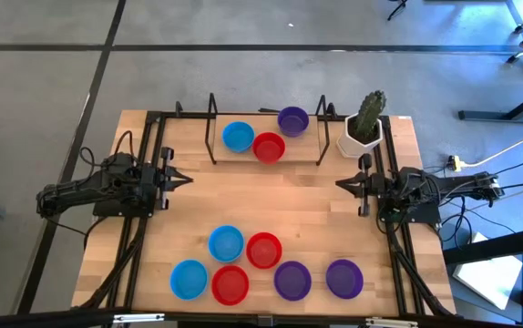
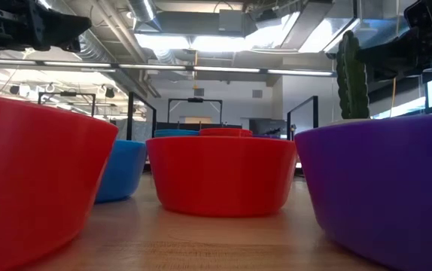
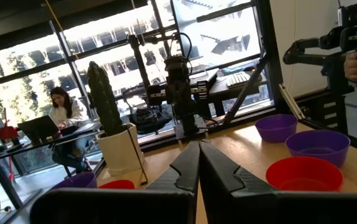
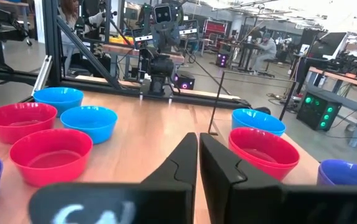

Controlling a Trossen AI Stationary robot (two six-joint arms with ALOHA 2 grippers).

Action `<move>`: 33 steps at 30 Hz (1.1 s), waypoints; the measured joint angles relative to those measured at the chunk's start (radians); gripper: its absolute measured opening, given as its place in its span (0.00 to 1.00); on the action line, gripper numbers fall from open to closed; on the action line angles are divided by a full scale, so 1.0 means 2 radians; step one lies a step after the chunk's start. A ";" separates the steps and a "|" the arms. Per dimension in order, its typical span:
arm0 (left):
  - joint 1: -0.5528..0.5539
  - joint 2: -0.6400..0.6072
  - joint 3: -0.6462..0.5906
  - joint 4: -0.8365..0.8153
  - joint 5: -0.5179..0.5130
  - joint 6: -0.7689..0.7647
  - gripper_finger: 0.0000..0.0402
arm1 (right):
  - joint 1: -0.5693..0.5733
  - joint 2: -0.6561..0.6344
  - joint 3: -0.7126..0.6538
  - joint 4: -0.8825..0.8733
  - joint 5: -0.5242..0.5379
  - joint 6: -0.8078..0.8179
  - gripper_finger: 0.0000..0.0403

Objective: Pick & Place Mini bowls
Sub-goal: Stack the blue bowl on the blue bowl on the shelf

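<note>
Six mini bowls sit upright in a cluster near the table's near edge: two blue [image 1: 226,243] [image 1: 189,278], two red [image 1: 263,250] [image 1: 230,284], two purple [image 1: 292,280] [image 1: 343,278]. Three more stand between the black rack posts at the far side: blue [image 1: 238,137], red [image 1: 269,147], purple [image 1: 292,120]. My left gripper [image 1: 185,179] hovers shut at the table's left side, my right gripper [image 1: 342,184] shut at the right side. Both point toward the table's middle and hold nothing.
A white pot with a green cactus [image 1: 365,126] stands at the far right corner, close to my right arm. A black wire rack [image 1: 212,128] flanks the far bowls. Bare wood [image 1: 261,196] lies between the two grippers. A person sits at a desk beyond the table [image 3: 63,115].
</note>
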 joint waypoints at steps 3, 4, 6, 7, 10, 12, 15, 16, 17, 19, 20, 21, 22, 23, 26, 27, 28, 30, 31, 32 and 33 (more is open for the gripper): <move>0.000 0.000 0.000 0.000 0.000 0.000 0.02 | 0.000 0.000 0.000 0.000 0.000 0.000 0.05; 0.000 0.000 0.000 0.000 0.000 0.000 0.01 | 0.000 0.000 0.000 0.000 0.000 0.000 0.06; 0.000 0.000 0.000 0.000 0.000 0.000 0.01 | 0.000 0.000 0.000 0.000 0.000 0.000 0.06; 0.000 0.000 0.000 0.000 0.000 0.000 0.01 | 0.000 0.000 0.000 0.000 0.000 0.000 0.06; 0.000 0.000 0.000 -0.002 -0.002 -0.003 0.01 | 0.000 0.000 0.000 0.000 0.000 0.000 0.06; 0.000 0.001 0.000 -0.015 -0.019 -0.028 0.01 | 0.000 0.000 0.000 0.000 0.000 0.000 0.06; 0.000 0.012 0.000 -0.020 -0.061 -0.051 0.00 | 0.000 0.000 0.000 0.001 0.000 0.000 0.06; 0.000 0.018 0.000 -0.015 -0.065 -0.053 0.00 | 0.000 0.000 0.000 0.003 0.000 0.000 0.06; -0.001 0.028 0.000 -0.008 -0.063 -0.057 0.00 | 0.000 0.000 0.000 0.005 0.001 0.000 0.06; -0.006 0.053 0.000 0.018 -0.051 -0.066 0.01 | 0.000 0.000 0.000 0.006 0.000 0.000 0.06; -0.012 0.067 0.003 0.025 -0.043 -0.066 0.01 | 0.000 0.000 0.000 0.007 0.001 0.000 0.06; -0.021 0.087 0.008 0.032 -0.039 -0.064 0.01 | 0.000 0.000 0.000 0.008 0.001 0.000 0.06; -0.030 0.108 0.015 0.034 -0.039 -0.060 0.00 | 0.000 0.000 0.000 0.008 0.001 0.000 0.06; -0.040 0.131 0.023 0.034 -0.045 -0.057 0.00 | 0.000 0.000 0.000 0.008 0.001 0.000 0.06; -0.078 0.211 0.057 0.043 -0.081 -0.053 0.00 | 0.000 0.000 0.000 0.008 0.001 0.000 0.06; -0.091 0.240 0.071 0.044 -0.095 -0.050 0.01 | 0.000 0.000 0.000 0.008 0.001 0.000 0.06; -0.104 0.271 0.085 0.043 -0.108 -0.047 0.01 | 0.000 0.000 0.000 0.008 0.001 0.000 0.06; -0.132 0.332 0.121 0.029 -0.129 -0.036 0.01 | 0.000 0.000 0.000 0.008 0.001 0.001 0.06; -0.146 0.362 0.140 0.018 -0.140 -0.035 0.01 | 0.000 0.000 0.000 0.008 0.001 0.001 0.06; -0.160 0.393 0.161 0.003 -0.153 -0.037 0.01 | 0.000 0.000 0.000 0.008 0.001 0.001 0.06; -0.173 0.422 0.182 -0.014 -0.170 -0.044 0.02 | 0.000 0.000 0.000 0.008 0.001 0.002 0.06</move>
